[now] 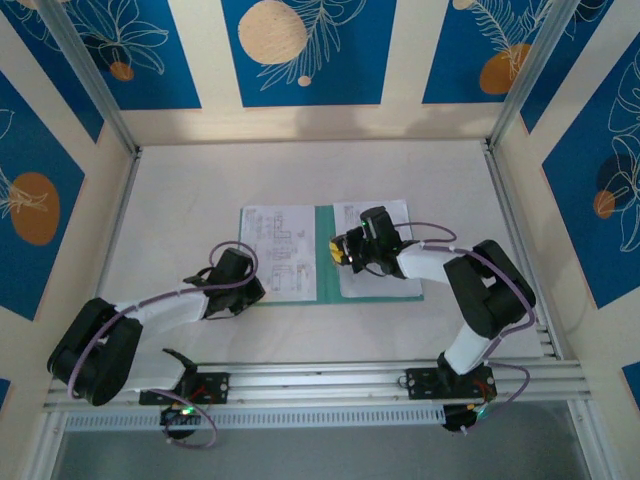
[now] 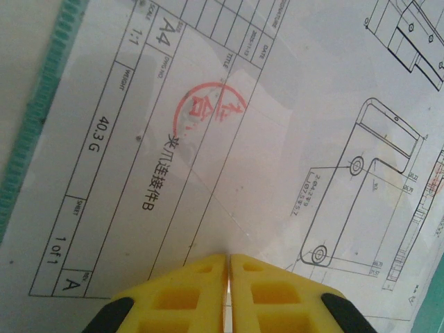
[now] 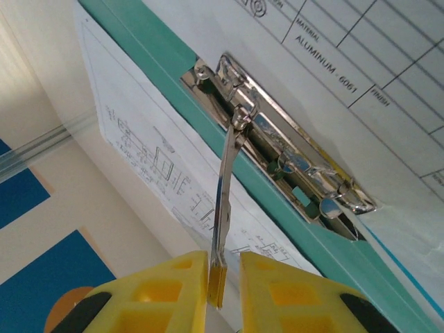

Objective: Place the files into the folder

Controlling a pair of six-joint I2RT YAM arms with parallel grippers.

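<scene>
Right gripper (image 3: 224, 262): yellow jaws slightly spread either side of raised thin steel clip lever (image 3: 227, 173), gap on one side.
Left gripper (image 2: 229, 262): yellow jaws pressed together, tips at left sheet's near-left corner.
Folder: thin teal-green card folder (image 1: 326, 225), open flat, table centre.
Files: white printed drawing sheets (image 1: 280, 245), one on each leaf.
Clip: chrome spring clip (image 3: 291, 163) beside spine, right leaf.
Table: white tabletop (image 1: 200, 180).

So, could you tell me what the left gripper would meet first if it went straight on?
Probably the printed sheet, near its title block; whether the left gripper already touches it is hard to judge.
</scene>
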